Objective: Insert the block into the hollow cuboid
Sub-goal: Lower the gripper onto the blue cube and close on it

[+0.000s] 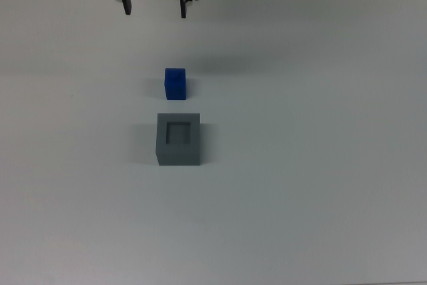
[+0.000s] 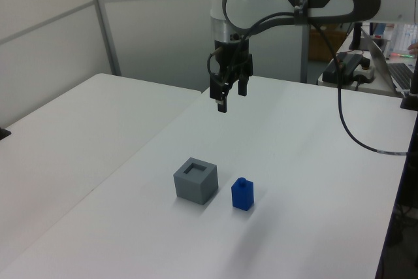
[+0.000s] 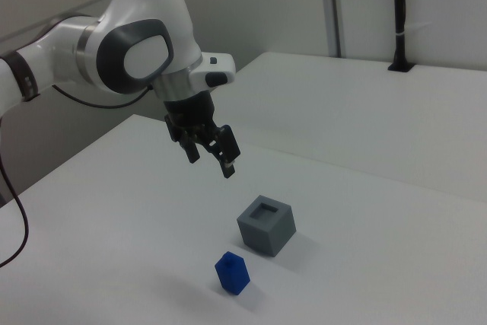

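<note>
Gripper (image 1: 155, 10) up in air, jaws spread wide, nothing in them. Block (image 1: 175, 83) sits on white table (image 1: 320, 165), just beside hollow cuboid (image 1: 179, 139), not touching; in top view block above cuboid. Cuboid hole faces up, empty.

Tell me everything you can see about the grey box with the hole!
The grey box is a matte cube with thick walls and a square hole in its top, which looks empty. It sits upright on the white table. The blue block stands close beside it, not touching. Nothing holds it.
</note>
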Available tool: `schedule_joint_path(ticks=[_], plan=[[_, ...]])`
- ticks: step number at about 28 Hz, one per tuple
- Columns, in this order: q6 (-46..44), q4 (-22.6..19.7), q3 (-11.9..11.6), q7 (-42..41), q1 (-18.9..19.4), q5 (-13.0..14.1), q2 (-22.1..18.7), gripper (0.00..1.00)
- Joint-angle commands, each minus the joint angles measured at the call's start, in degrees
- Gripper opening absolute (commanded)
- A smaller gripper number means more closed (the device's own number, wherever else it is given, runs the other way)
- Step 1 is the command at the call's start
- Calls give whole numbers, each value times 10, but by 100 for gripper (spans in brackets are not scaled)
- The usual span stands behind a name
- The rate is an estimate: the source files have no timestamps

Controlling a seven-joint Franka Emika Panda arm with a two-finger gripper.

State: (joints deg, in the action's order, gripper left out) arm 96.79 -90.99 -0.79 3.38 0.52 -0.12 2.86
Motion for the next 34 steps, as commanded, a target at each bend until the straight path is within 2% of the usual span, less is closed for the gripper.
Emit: schedule_joint_path(ticks=[1,6,11,15,22,27,31,34], plan=[[-5,-9,-1,-13,4,20,2,100],[8,-42,1,-13,5,23,22,100],[48,-94,3,-13,9,21,23,100],[70,-119,3,-13,9,15,26,100],[149,-190,9,-14,10,-45,54,100],[182,-195,11,-14,9,-61,98,100],[195,-194,16,-14,10,-62,111,100],[195,-195,28,-13,9,-61,112,100]])
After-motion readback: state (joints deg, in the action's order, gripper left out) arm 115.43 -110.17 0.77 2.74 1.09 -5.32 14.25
